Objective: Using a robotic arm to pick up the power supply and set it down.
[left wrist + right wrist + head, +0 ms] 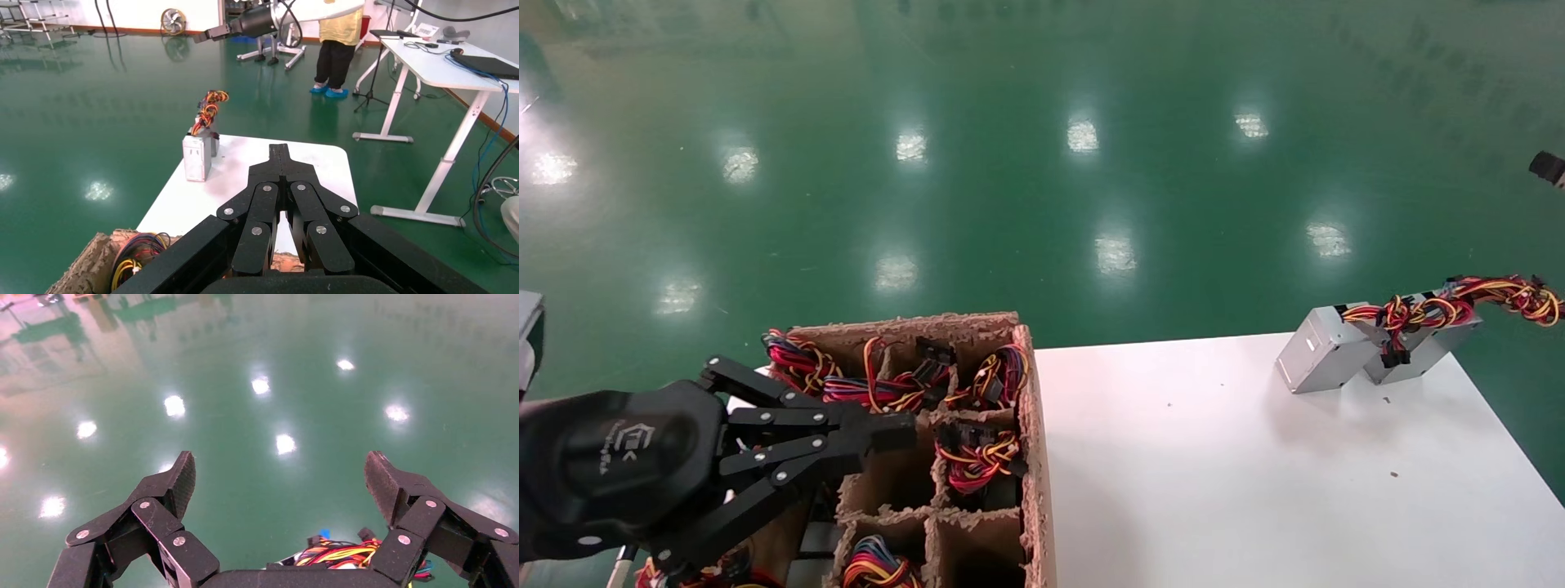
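Note:
Two grey metal boxes lean together at the far right corner of the white table. One is the power supply, and its red, yellow and orange wires trail over the second box. The robotic arm is my right arm, raised above and beyond that corner. Its gripper is open with nothing between the fingers, and the wire bundle lies below them. My left gripper is shut on nothing, hovering over the cardboard box.
A divided cardboard box at the table's left end holds several more wired units. Beyond the table are a person in yellow, white desks and green floor.

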`<state>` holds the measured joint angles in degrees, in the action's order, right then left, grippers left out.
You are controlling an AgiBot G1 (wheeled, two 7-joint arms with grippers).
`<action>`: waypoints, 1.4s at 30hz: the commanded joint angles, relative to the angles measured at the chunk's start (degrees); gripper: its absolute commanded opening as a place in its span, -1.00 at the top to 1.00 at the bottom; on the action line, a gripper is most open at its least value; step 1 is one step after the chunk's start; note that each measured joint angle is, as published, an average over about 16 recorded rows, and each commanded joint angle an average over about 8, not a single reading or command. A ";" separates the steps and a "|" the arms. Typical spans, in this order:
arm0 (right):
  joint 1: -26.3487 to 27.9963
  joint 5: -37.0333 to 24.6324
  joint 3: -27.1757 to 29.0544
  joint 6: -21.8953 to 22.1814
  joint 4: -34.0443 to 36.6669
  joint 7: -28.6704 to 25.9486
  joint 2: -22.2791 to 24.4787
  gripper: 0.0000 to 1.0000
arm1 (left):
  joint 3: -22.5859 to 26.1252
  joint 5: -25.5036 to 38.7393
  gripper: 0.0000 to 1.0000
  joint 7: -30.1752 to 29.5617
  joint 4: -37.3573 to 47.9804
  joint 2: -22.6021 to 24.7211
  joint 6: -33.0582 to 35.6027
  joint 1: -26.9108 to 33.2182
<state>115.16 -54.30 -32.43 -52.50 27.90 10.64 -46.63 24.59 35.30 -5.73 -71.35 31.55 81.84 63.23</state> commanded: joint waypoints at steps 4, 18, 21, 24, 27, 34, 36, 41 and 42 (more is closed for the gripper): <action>-1.28 1.07 0.76 -2.40 -2.98 1.43 0.45 -1.00 | 0.00 0.00 1.00 0.00 0.00 0.00 0.00 0.00; -14.12 3.86 4.60 -9.95 -27.15 -4.17 3.19 -1.00 | 0.00 0.00 0.90 0.00 0.00 0.00 0.00 0.00; -16.85 4.45 5.42 -11.56 -32.30 -5.36 3.77 -1.00 | 0.00 0.00 0.15 0.00 0.00 0.00 0.00 0.00; -19.64 5.06 6.26 -13.21 -37.55 -6.58 4.37 -1.00 | 0.00 0.00 -0.60 0.00 0.00 0.00 0.00 0.00; -22.40 5.66 7.08 -14.83 -42.74 -7.78 4.95 -1.00 | 0.00 0.00 -1.00 0.00 0.00 0.00 0.00 0.00; -28.84 7.06 9.01 -18.62 -54.87 -10.59 6.33 -1.00 | 0.00 0.00 -1.00 0.00 0.00 0.00 0.00 0.00; -30.72 7.47 9.57 -19.73 -58.41 -11.41 6.73 -1.00 | 0.00 0.00 -1.00 0.00 0.00 0.00 0.00 0.00; -35.42 8.49 10.98 -22.50 -67.26 -13.46 7.73 -1.00 | 0.00 0.00 -1.00 0.00 0.00 0.00 0.00 0.00; -36.38 8.70 11.26 -23.06 -69.06 -13.88 7.94 -1.00 | 0.00 0.00 -1.00 0.00 0.00 0.00 0.00 0.00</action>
<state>78.81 -45.61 -21.18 -75.54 -41.10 -3.23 -38.70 24.59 35.30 -5.73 -71.35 31.55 81.84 63.23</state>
